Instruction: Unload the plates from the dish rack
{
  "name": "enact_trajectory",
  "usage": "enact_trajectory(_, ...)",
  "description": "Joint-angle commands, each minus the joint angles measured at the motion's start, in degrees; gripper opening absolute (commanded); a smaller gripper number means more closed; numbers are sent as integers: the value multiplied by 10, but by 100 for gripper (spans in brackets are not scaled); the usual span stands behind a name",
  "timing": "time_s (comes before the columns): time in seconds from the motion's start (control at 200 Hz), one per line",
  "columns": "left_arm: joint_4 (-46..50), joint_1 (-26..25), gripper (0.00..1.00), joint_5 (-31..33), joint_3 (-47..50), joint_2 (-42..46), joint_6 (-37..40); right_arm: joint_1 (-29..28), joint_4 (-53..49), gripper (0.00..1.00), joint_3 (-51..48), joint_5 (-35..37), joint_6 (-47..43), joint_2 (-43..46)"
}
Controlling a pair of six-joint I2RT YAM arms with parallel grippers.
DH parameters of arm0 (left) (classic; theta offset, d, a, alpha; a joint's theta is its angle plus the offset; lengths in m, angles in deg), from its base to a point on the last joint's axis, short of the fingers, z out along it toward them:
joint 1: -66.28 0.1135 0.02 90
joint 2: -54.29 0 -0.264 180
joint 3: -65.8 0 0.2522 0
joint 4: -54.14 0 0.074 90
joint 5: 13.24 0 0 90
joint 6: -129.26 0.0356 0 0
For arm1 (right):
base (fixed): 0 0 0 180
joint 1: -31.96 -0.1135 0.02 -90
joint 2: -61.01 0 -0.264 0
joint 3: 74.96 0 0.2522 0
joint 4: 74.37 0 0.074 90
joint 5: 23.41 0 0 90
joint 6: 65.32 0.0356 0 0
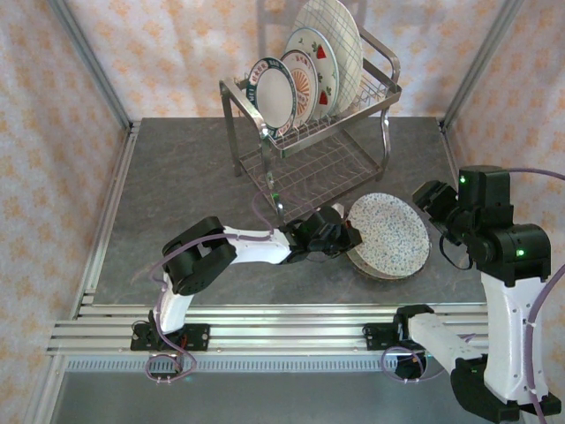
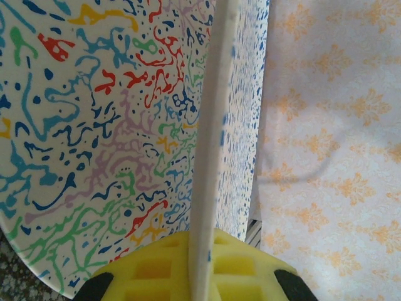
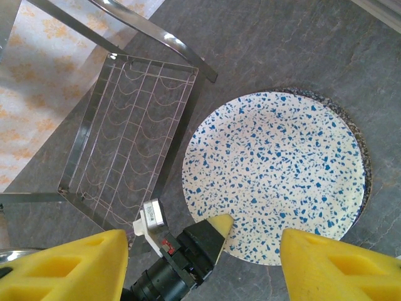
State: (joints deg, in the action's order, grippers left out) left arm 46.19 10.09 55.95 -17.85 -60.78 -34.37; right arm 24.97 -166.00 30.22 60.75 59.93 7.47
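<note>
I find the left hand (image 1: 349, 237) pinching the rim of the speckled plate (image 3: 276, 175), which is still tilted above a multicoloured plate (image 3: 359, 133) on the table (image 1: 177, 177), just in front of the dish rack (image 1: 309, 141). The right hand (image 3: 203, 251) hangs above with fingers spread, holding nothing. More plates (image 1: 305, 75) stand in the rack's top tier. The risk I judge: if the left hand draws back before its pads part, the rim drags and the top plate slides off the one beneath. The two hands are also close enough to clash.
</note>
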Motion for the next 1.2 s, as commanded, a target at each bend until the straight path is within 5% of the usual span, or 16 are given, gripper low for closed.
enact_trajectory(0.0, -61, 10, 0, -11, 0, -10, -10, 0, 15, 65, -3, -2, -5, -1)
enact_trajectory(0.841, -40, 13, 0, -17, 1, -29, -15, 1, 20, 65, -10, -8, -2, 0)
enact_trajectory(1.196, -3, 16, 23, -22, -10, -26, -3, 0, 24, 65, -11, -10, -1, -2)
